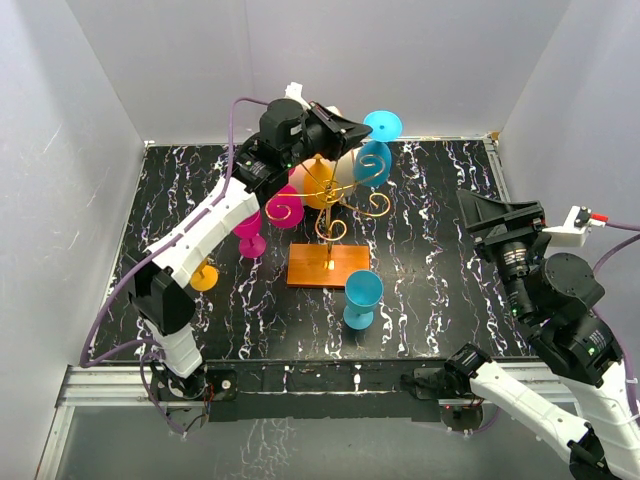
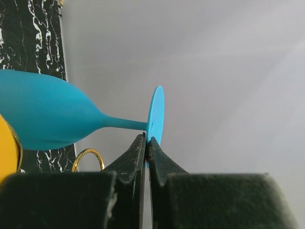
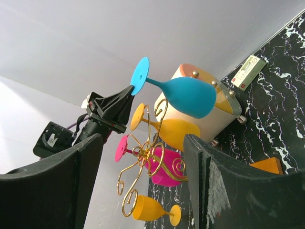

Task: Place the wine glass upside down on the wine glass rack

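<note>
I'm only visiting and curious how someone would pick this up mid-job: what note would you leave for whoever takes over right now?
Left hand: shut on the foot of the blue wine glass, holding it foot-up by the top of the wine glass rack.
Right hand: open, empty, off to the right.
Done: the glass is up and turned over. A yellow glass and a pink glass already hang on the rack.
Left: seat the blue glass on a wire arm (I can't tell whether it rests there yet), then let go.
</note>
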### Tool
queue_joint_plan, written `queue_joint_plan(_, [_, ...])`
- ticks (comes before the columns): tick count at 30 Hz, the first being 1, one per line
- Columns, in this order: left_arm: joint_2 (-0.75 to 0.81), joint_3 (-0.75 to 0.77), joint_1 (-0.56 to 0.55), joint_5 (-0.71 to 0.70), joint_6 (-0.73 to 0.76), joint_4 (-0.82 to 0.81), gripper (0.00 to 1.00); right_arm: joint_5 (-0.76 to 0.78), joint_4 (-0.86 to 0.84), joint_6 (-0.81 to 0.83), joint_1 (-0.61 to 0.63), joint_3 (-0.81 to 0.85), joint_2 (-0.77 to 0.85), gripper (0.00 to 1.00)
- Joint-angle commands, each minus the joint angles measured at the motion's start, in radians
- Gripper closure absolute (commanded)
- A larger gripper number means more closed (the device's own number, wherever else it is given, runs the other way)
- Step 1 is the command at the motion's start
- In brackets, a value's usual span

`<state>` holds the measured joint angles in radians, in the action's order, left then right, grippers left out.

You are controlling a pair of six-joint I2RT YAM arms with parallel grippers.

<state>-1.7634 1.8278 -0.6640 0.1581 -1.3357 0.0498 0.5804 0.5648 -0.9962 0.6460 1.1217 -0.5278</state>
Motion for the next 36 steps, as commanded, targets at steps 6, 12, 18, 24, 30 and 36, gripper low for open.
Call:
queue_joint_plan(6, [0.097, -0.071, 0.016, -0.007, -0.003, -0.035, 1.00, 0.004, -0.044, -0.005, 0.003, 0.006, -0.012, 0.34])
queue_joint_plan(12, [0.146, -0.127, 0.018, -0.020, 0.013, -0.056, 1.00, 0.003, -0.041, -0.007, 0.003, 0.002, -0.009, 0.34])
queue_joint_plan(18, [0.195, -0.165, 0.018, -0.045, 0.032, -0.053, 1.00, 0.002, -0.044, -0.011, 0.003, -0.001, -0.014, 0.34])
queue_joint_plan(24, [0.232, -0.204, 0.020, -0.054, 0.039, -0.041, 1.00, -0.001, -0.045, -0.019, 0.002, -0.008, -0.015, 0.34])
queue_joint_plan(30, [0.240, -0.219, 0.029, -0.045, 0.032, -0.040, 1.00, -0.002, -0.042, -0.022, 0.003, -0.007, -0.012, 0.34])
queue_joint_plan(36, [0.242, -0.241, 0.030, -0.009, 0.004, -0.045, 1.00, 0.001, -0.035, -0.025, 0.003, -0.008, -0.008, 0.34])
